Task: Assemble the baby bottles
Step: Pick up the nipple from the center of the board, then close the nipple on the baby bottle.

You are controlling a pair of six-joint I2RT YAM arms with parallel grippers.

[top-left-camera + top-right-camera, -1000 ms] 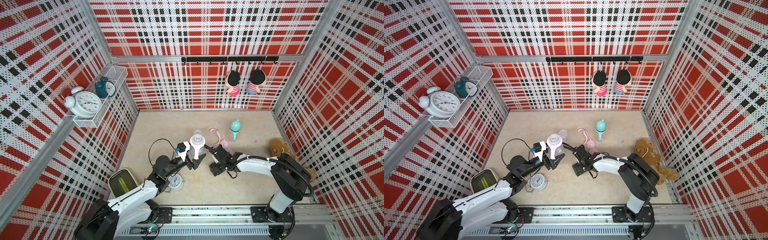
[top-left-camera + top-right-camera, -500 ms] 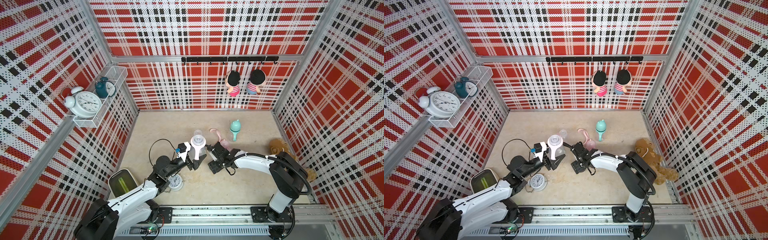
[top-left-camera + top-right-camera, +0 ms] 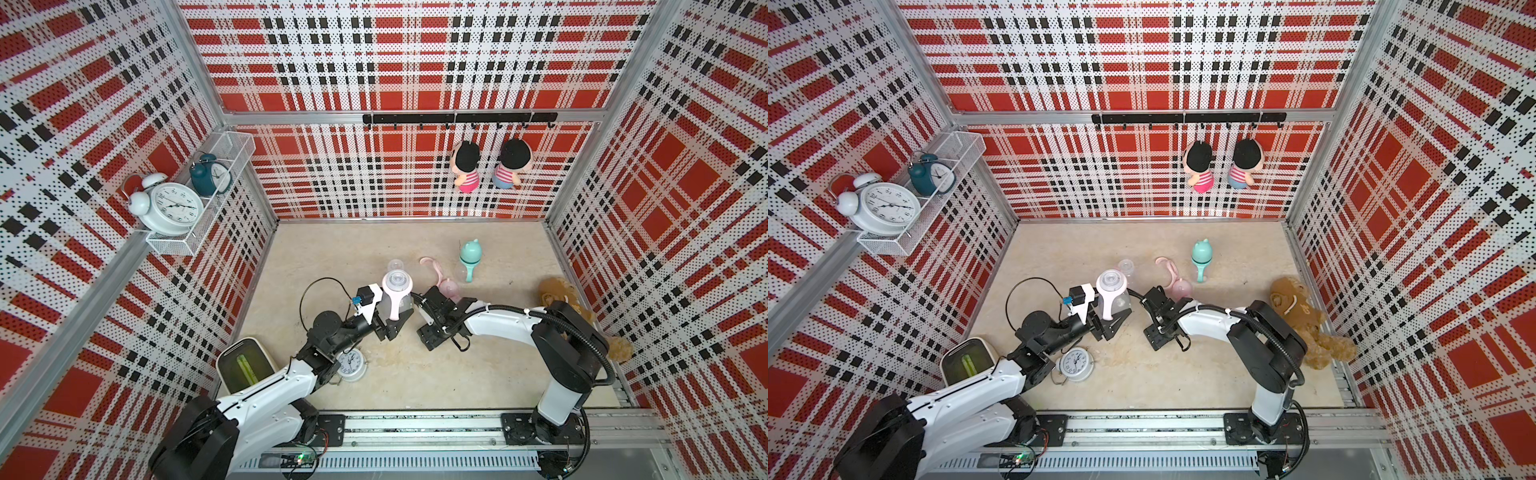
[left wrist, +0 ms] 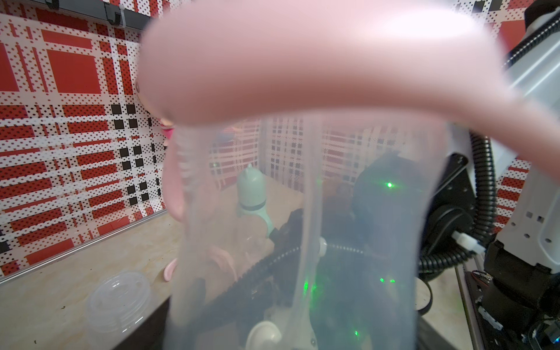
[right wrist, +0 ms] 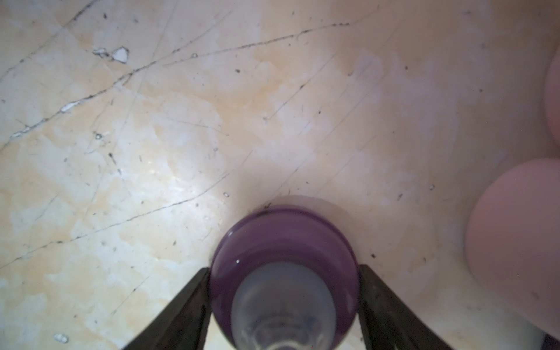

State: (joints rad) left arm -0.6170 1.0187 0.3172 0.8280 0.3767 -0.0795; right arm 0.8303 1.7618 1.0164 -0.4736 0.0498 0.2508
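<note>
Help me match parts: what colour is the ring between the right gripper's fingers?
Purple; the ring shows best in the right wrist view.

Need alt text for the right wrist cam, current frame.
A purple-tinted nipple collar with a clear nipple is framed by the two dark fingers of the right gripper, which flank it closely; whether they grip it is unclear. Beneath lies the scratched beige tabletop, with blurred pink shapes at the frame's edge.

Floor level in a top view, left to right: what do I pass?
white box → clock → clear cap → pink ring → teal bottle → teddy
</note>
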